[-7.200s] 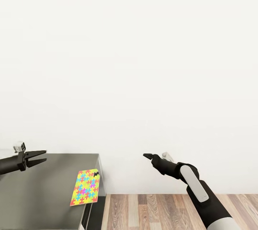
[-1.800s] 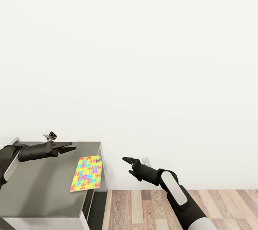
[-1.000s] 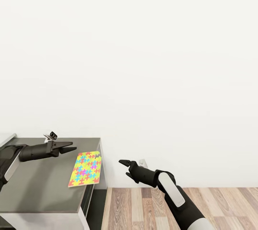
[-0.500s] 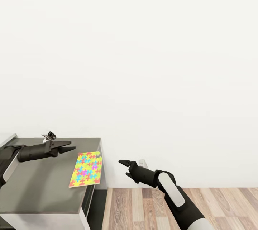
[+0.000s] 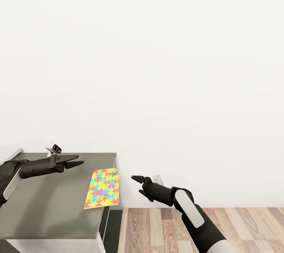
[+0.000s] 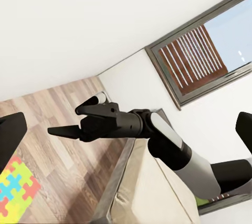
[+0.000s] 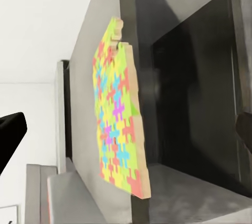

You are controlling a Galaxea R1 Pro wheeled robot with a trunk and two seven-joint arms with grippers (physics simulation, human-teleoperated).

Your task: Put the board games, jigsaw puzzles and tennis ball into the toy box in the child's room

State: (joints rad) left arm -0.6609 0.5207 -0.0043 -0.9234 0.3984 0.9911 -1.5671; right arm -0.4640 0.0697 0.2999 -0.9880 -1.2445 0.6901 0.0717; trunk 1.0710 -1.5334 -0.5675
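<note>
The grey counter (image 5: 47, 213) is carrying one jigsaw puzzle (image 5: 102, 188) lying ungrasped at its right end edge, while the left claw (image 5: 77, 162) and right claw (image 5: 136, 181) are hovering open, empty, so packing seems unfinished.

No lettering, label, brand mark, number or sign can be read anywhere. The thin flat jigsaw board of interlocking yellow, pink, blue and green pieces (image 5: 102, 188) lying at the edge of the grey-topped table (image 5: 47, 205) carries only its coloured pattern, with no print on it. The white wall (image 5: 157, 67) and the wood-plank floor (image 5: 221, 225) are likewise bare of writing.
</note>
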